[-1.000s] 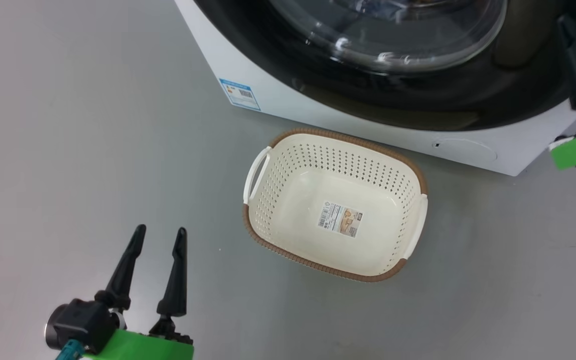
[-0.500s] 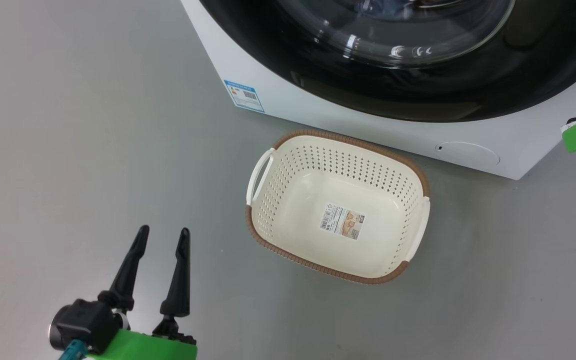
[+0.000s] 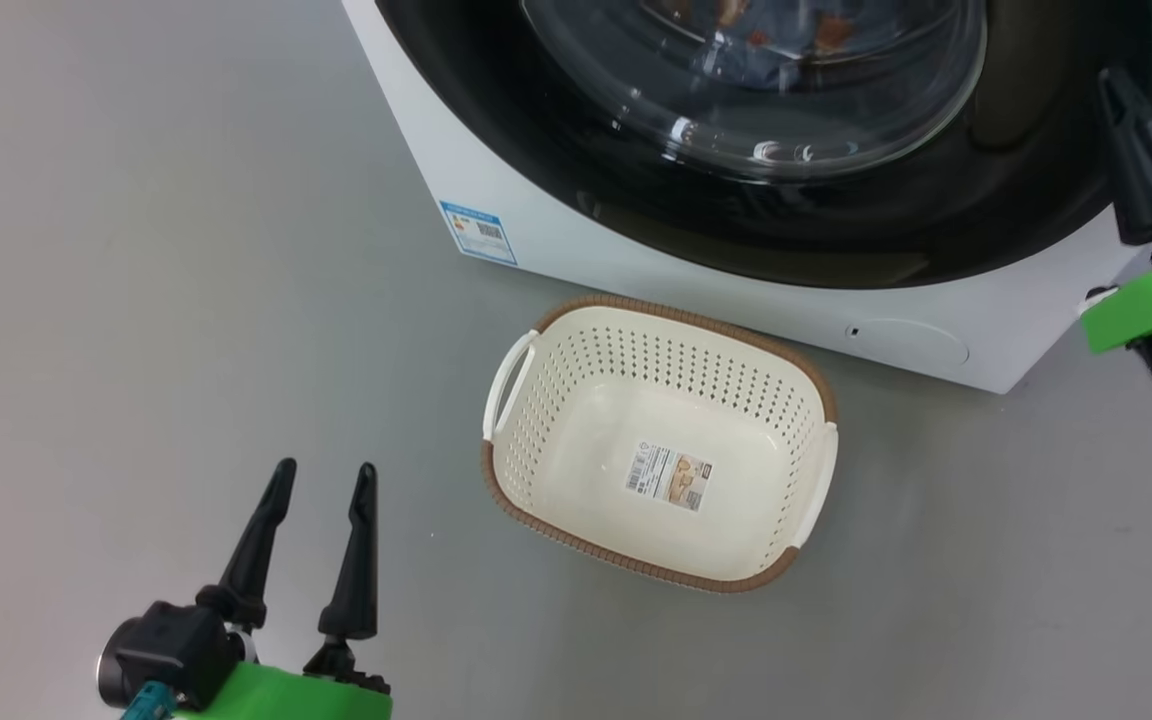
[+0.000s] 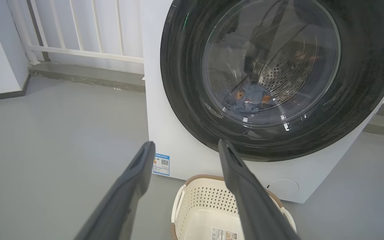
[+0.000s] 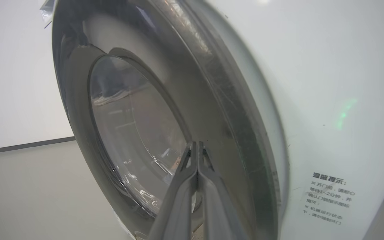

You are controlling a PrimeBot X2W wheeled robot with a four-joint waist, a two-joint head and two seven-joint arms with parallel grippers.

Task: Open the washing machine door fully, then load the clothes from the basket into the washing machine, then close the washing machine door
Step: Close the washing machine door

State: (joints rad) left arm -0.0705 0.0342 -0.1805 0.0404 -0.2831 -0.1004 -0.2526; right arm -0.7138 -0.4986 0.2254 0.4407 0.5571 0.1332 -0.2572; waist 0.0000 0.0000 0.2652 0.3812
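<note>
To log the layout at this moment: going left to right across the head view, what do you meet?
left gripper, open → basket, empty → round service flap on the washing machine → right gripper, shut

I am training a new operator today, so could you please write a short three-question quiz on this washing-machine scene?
1. True or false: the basket holds the clothes.
2. Which gripper is shut? A: left gripper; B: right gripper; C: both.
3. Where do the clothes lie?
Key: 1 false, it is empty. 2 B. 3 In the washing machine, behind the glass of the washing machine door.
</note>
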